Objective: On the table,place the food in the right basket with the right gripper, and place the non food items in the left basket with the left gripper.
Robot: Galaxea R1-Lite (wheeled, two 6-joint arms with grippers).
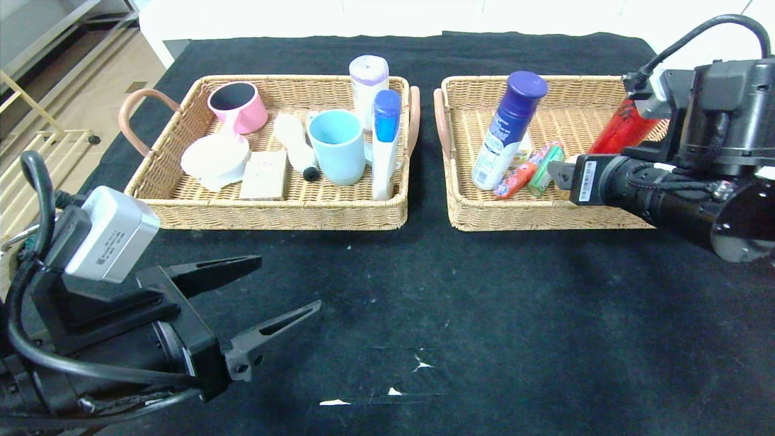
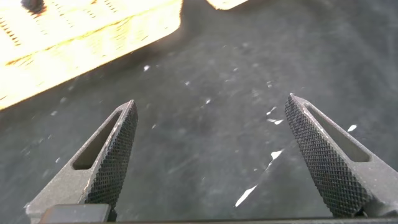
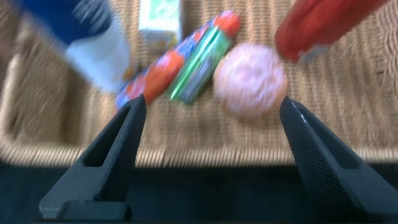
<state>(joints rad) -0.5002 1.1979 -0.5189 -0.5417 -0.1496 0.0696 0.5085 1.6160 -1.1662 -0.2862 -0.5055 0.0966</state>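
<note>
2 woven wicker baskets hold everything: left basket point(image 1: 181, 206), right basket point(image 1: 545, 218). Released, the right gripper point(image 3: 211, 158) hangs over a round pink bun point(image 3: 250, 87) by the right basket's near edge. Left gripper point(image 1: 272, 297) idles agape above the bare black tablecloth point(image 1: 484, 303); sorting looks finished.

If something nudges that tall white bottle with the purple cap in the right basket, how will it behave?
The tall white bottle with the purple cap stands upright, so it would probably tip over easily. Its round body looks smooth, so it would likely roll once down, perhaps onto the orange and green wrapped snack packets beside it in the right wicker basket.
</note>
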